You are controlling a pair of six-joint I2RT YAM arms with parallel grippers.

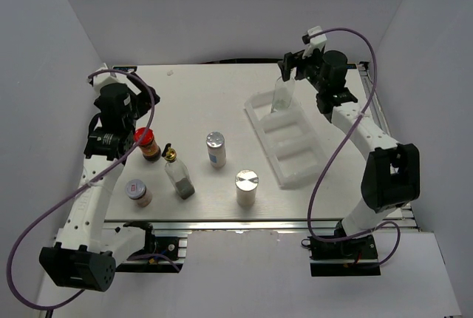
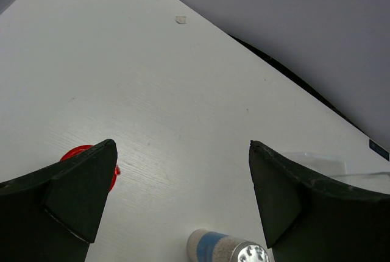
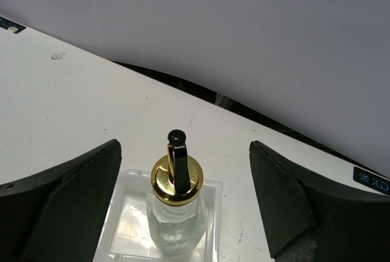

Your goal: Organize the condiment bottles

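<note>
Placement looks done: the tall clear glass bottle with a gold spout (image 1: pixel 281 95) stands upright in the far compartment of the white three-compartment plastic tray (image 1: pixel 292 144), your right jaws wide open either side, gripping nothing. Lift clear without clipping the spout. Your left jaws hang open near the red-capped brown jar (image 1: pixel 148 143), likely next. The left wrist view shows only a sliver of that jar; the bottle's base is hard to make out.
</note>
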